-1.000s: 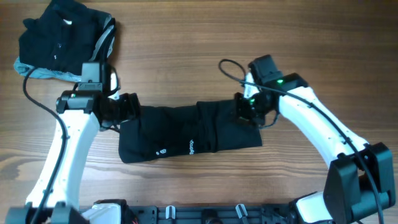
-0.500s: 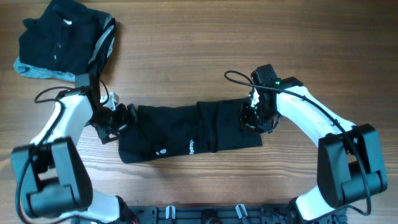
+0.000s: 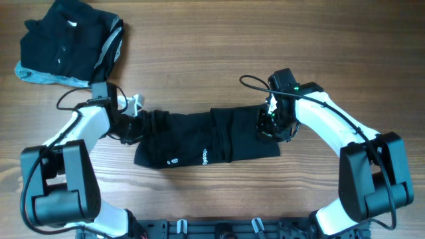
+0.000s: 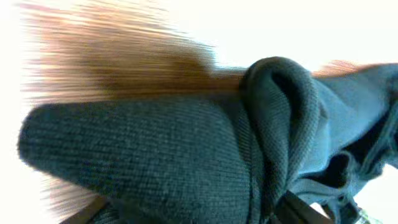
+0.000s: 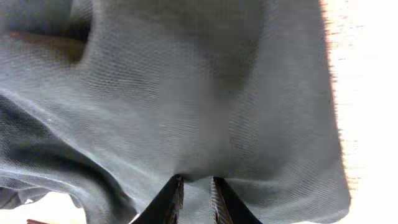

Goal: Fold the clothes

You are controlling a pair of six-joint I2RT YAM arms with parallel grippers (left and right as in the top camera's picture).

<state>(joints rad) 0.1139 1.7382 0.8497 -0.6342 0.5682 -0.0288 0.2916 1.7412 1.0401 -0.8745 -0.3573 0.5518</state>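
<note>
Half-folded black shirt (image 3: 206, 143) lies mid-table; left gripper (image 3: 136, 124) is closing on its bunched left end; right gripper (image 3: 269, 126), fingers nearly together, pinches the right end; folded stack (image 3: 66, 43) sits at the far-left corner.

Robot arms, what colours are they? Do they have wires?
The left arm and right arm are white tubes with black joints. Each trails a looping black cable. A green light glows on the right one. The left gripper and right gripper are black.

Right fingers pinch blk shirt (image 5: 186, 93), near-closed.
</note>
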